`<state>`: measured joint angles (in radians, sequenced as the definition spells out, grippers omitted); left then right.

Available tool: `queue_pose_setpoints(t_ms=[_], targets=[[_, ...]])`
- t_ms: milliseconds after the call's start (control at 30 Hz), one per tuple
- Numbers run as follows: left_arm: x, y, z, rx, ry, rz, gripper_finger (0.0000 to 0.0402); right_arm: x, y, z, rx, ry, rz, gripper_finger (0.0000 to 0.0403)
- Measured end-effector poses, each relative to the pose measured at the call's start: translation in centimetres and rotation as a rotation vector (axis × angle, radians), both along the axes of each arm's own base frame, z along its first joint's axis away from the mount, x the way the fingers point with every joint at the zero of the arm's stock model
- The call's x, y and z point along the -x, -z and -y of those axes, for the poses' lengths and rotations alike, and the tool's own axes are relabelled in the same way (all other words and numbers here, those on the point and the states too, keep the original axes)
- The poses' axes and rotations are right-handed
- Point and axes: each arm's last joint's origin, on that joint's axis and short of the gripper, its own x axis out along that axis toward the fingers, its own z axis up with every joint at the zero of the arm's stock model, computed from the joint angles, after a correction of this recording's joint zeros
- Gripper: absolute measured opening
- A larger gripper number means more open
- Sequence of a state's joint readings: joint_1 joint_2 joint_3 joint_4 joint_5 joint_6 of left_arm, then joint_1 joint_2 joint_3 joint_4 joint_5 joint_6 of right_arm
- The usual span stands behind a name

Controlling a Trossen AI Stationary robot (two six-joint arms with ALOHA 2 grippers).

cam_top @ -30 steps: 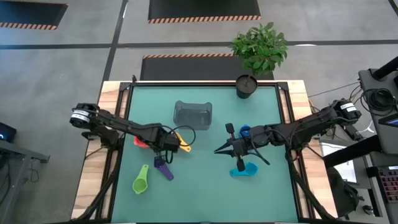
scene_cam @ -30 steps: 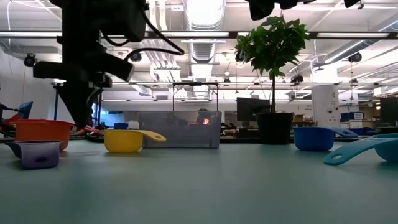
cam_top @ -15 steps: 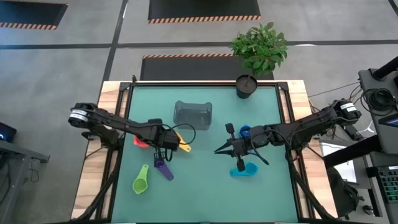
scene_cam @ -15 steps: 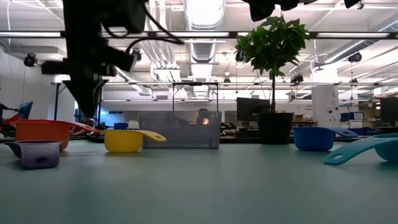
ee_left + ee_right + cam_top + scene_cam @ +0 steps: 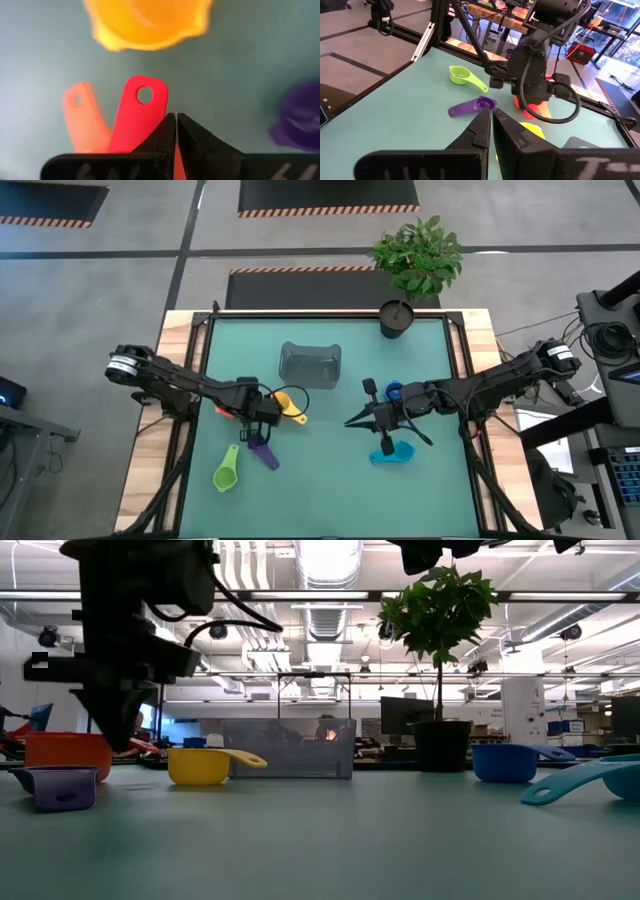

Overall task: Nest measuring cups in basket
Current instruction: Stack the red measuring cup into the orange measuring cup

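In the high view the grey basket (image 5: 310, 364) stands on its base mid-table. The yellow cup (image 5: 285, 402), red cup (image 5: 228, 411), purple cup (image 5: 262, 450) and green cup (image 5: 226, 473) lie on the left. The blue cup (image 5: 393, 391) and cyan cup (image 5: 392, 452) lie on the right. My left gripper (image 5: 250, 420) is shut and points down over the red cup's handle (image 5: 140, 105), beside the orange cup's handle (image 5: 82, 115). In the low view its tip (image 5: 112, 743) hangs by the orange cup (image 5: 68, 754). My right gripper (image 5: 349, 421) is shut and waits above the table between the blue and cyan cups. My left gripper (image 5: 176, 120) has its shut fingertips over the red cup's handle (image 5: 150, 117), pointing down from above. Whether they touch the handle I cannot tell.
A black plant pot (image 5: 396, 318) with a leafy plant stands at the table's far edge, right of the basket. Bare green mat (image 5: 320, 490) lies along the near side and between the two arms.
My left gripper has barely moved and is still over the red and orange cups' handles. It stays shut. No cup has moved.
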<state>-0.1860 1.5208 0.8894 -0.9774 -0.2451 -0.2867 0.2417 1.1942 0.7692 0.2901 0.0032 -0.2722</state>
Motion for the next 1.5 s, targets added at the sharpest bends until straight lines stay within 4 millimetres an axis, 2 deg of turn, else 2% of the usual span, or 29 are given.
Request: queue_pose_setpoints(t_ms=[200, 367, 567, 700, 867, 1100, 1200, 1367, 1500], targets=[[-0.4, -0.7, -0.4, -0.148, -0.026, 0.045, 0.0000, 0.0, 0.0, 0.0, 0.000, 0.000, 0.000, 0.0009], [-0.4, -1.7, -0.7, -0.181, -0.068, 0.041, 0.0000, 0.0, 0.0, 0.0, -0.001, 0.000, 0.000, 0.0009], [-0.7, -2.9, 0.0, 0.062, 0.002, 0.050, 0.0000, 0.0, 0.0, 0.0, -0.003, 0.000, -0.002, 0.0009], [-0.8, -2.5, -0.1, 0.071, 0.039, 0.054, 0.0000, 0.0, 0.0, 0.0, -0.003, 0.000, -0.003, 0.0009], [-0.7, -1.8, -1.0, -0.030, -0.003, 0.071, 0.0000, 0.0, 0.1, 0.0, -0.010, 0.002, -0.008, 0.0009], [-0.5, -1.5, -1.6, -0.052, -0.034, 0.063, 0.0000, 0.0, 0.1, 0.0, -0.009, 0.002, -0.011, 0.0009], [-0.6, -1.5, -1.6, -0.029, -0.037, 0.065, 0.0000, 0.0, 0.1, 0.0, -0.009, 0.002, -0.012, 0.0009], [-0.2, -1.0, -1.1, 0.127, -0.019, 0.021, 0.0000, 0.0, 0.2, 0.0, -0.006, 0.002, -0.019, 0.0009], [0.3, -0.3, -1.5, 0.044, -0.019, 0.009, 0.0000, 0.0, 0.2, 0.0, -0.006, 0.002, -0.022, 0.0009]])
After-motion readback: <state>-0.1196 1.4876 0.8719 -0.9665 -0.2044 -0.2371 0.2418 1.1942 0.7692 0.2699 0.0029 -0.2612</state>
